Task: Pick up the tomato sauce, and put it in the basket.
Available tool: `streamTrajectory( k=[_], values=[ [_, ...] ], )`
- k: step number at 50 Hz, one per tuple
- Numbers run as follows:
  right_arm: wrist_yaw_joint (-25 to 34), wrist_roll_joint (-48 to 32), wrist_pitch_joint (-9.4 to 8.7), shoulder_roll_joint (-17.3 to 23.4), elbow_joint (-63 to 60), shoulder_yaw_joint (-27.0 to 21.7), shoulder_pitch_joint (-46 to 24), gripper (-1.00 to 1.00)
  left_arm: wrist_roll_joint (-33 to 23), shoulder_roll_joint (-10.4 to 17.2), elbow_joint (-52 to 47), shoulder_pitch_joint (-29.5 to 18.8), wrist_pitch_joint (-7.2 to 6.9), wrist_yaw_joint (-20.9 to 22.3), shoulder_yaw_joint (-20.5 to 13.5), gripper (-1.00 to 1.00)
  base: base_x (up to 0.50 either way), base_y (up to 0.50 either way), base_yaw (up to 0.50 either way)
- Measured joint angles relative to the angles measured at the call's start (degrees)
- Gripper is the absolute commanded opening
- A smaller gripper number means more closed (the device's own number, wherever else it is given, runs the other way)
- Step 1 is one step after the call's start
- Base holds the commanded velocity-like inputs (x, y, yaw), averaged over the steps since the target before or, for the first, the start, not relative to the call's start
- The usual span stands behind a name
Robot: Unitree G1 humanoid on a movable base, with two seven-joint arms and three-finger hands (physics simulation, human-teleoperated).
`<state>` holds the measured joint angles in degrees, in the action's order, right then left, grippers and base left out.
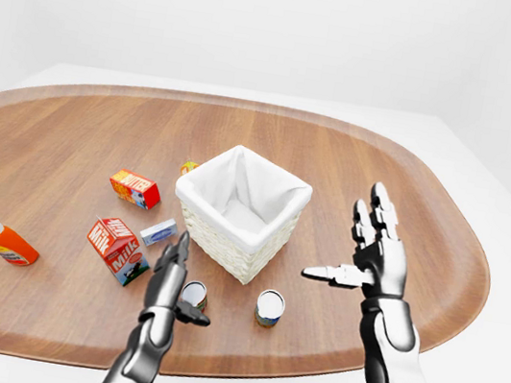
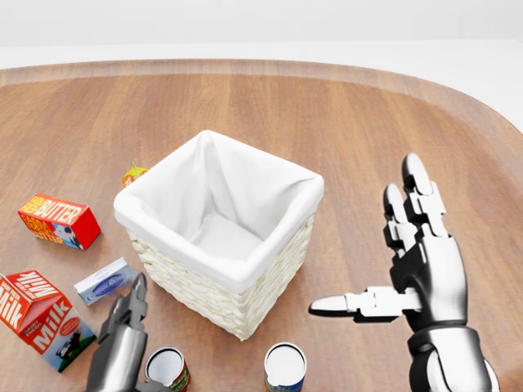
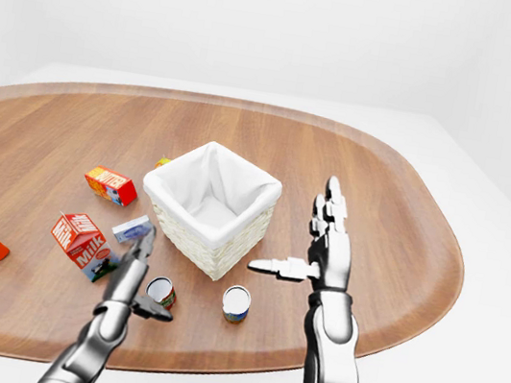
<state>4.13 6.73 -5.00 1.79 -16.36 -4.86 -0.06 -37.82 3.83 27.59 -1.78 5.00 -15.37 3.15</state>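
Note:
The tomato sauce is a small can with a red label (image 1: 193, 295), upright on the wooden table (image 1: 70, 133) below the basket's lower left corner. The white-lined wicker basket (image 1: 238, 252) stands at the table's middle and looks empty. My left hand (image 1: 185, 282) is open right beside the can, with its fingers up along the can's left side and its thumb under it; the fingers are not closed round it. My right hand (image 1: 345, 240) is open and raised to the right of the basket, thumb pointing left, and holds nothing.
A second can with a blue and yellow label (image 1: 269, 307) stands right of the sauce can. A milk carton (image 1: 117, 249), a small blue box (image 1: 159, 231), a butter box (image 1: 134, 188) and an orange bottle (image 1: 2, 240) lie to the left. A small item (image 1: 188, 167) sits by the basket's upper-left side.

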Motion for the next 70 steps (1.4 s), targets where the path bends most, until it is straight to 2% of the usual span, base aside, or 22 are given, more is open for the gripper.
streamTrajectory(
  k=[70],
  values=[
    [-0.1,0.2,0.0,0.0,-0.6,-0.1,0.0,1.0,-0.9,0.2,11.6,-4.5,0.0,-4.4,0.5,1.0,0.0,0.0,0.0]
  ],
)
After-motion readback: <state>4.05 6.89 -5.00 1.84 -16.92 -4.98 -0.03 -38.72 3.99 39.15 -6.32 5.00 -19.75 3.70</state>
